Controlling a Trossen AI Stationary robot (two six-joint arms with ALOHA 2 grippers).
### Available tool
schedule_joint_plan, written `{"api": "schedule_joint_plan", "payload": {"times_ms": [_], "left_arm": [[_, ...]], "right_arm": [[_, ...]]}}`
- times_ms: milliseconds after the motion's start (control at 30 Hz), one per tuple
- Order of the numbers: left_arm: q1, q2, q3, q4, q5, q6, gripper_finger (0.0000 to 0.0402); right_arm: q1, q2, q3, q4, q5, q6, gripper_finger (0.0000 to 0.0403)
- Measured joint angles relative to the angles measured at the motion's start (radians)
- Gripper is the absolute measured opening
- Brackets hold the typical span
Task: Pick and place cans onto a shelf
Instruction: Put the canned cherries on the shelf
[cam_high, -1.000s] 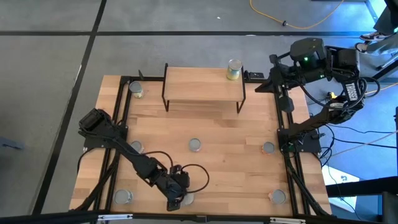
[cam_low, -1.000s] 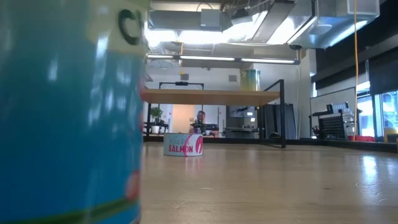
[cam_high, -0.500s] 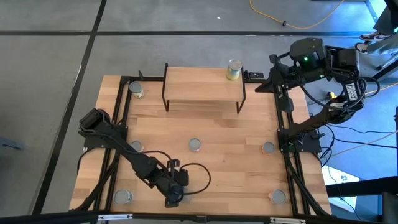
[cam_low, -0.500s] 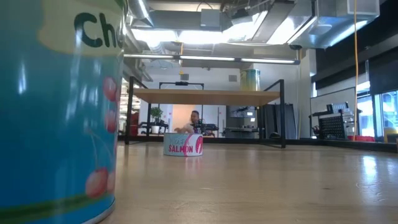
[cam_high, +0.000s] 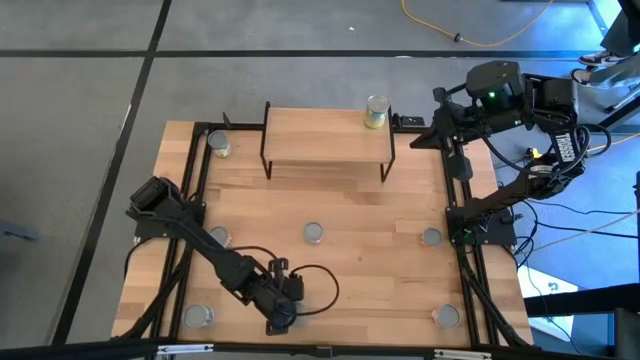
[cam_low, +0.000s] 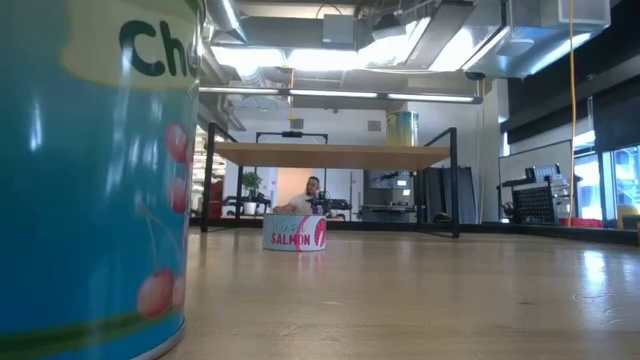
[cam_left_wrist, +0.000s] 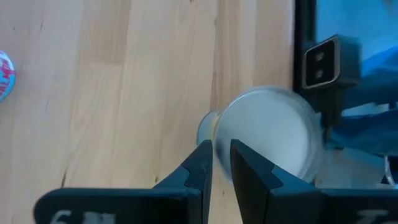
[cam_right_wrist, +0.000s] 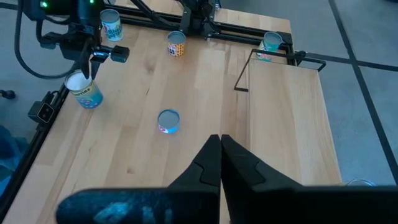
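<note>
My left gripper (cam_left_wrist: 221, 155) is at the table's near edge, part open around the rim of a blue cherry-label can (cam_low: 100, 180) with a silvery top (cam_left_wrist: 270, 134). The high view hides this can under the gripper (cam_high: 282, 314). The shelf (cam_high: 328, 135) stands at the far side on thin black legs, with one can (cam_high: 377, 110) upright on its top. A salmon can (cam_low: 295, 232) stands mid-table. My right gripper (cam_right_wrist: 219, 149) waits shut, high over the table's far right part. My left gripper straddles the can's top rim (cam_left_wrist: 216, 132) on one side. One finger is over the lid and the other is outside the wall. The fingers slant down from above, as the right wrist view (cam_right_wrist: 86, 70) shows. The can stays about upright; whether its base has left the table I cannot tell.
Loose cans stand at the far left corner (cam_high: 218, 145), left (cam_high: 218, 237), middle (cam_high: 314, 233), right (cam_high: 431, 237), near left (cam_high: 198, 316) and near right (cam_high: 446, 316). Black rails (cam_high: 190, 200) run along the table's sides. Bare wood lies between the shelf and the middle cans.
In the first half second my left gripper tipped and rose a little. The can went a short way toward the table's left and turned about its axis, bringing the cherries on its label into the low view. Since then my left gripper has moved a little.
</note>
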Motion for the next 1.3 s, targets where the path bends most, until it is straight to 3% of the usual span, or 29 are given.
{"api": "schedule_joint_plan", "payload": {"times_ms": [867, 1033, 1300], "left_arm": [[0.005, 0.028, 0.001, 0.002, 0.018, 0.0, 0.0049], [0.016, 0.028, 0.001, 0.003, 0.079, -0.001, 0.0009], [0.047, 0.015, 0.0, -0.009, 0.121, -0.001, 0.0002]], "right_arm": [[0.0, 0.0, 0.0, 0.0, -0.001, -0.002, 0.0007], [0.0, 0.0, 0.0, 0.0, -0.001, -0.02, 0.0007], [0.0, 0.0, 0.001, 0.0, -0.001, -0.021, 0.0007]]}}
